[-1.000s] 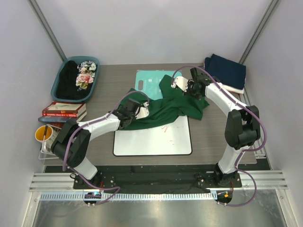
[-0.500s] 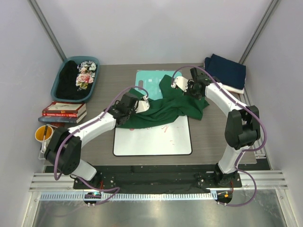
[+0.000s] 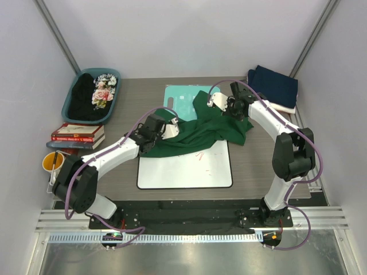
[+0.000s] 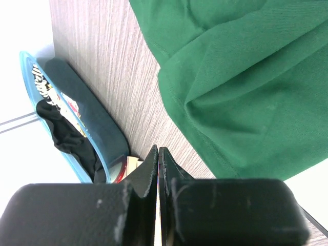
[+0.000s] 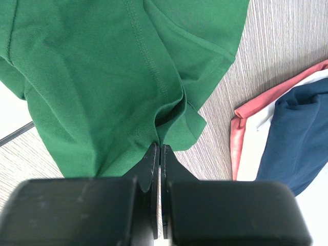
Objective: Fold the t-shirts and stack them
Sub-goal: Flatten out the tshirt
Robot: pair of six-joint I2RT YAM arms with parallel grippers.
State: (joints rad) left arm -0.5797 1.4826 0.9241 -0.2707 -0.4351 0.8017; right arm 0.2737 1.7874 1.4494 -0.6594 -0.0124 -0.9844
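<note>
Our right gripper (image 5: pixel 160 147) is pinched shut on a fold of the green shirt (image 5: pixel 102 77), which sprawls mid-table over the board (image 3: pixel 179 98) and whiteboard (image 3: pixel 183 169). Our left gripper (image 4: pixel 158 151) is closed on nothing (tips just beside the shirt's edge). Rightward lie folded shirts (image 5: pixel 292 123); leftward, a basin (image 4: pixel 100 125).

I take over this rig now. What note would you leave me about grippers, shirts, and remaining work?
Left gripper: jaws shut, empty, over bare table beside the green shirt.
Right gripper: jaws shut on a fold of the green shirt.
Green shirt: crumpled, across the teal board and whiteboard.
Done: navy, white and reddish shirts folded in a stack, far right.
To do: fold the green shirt; black floral shirt lies in the basket.
</note>
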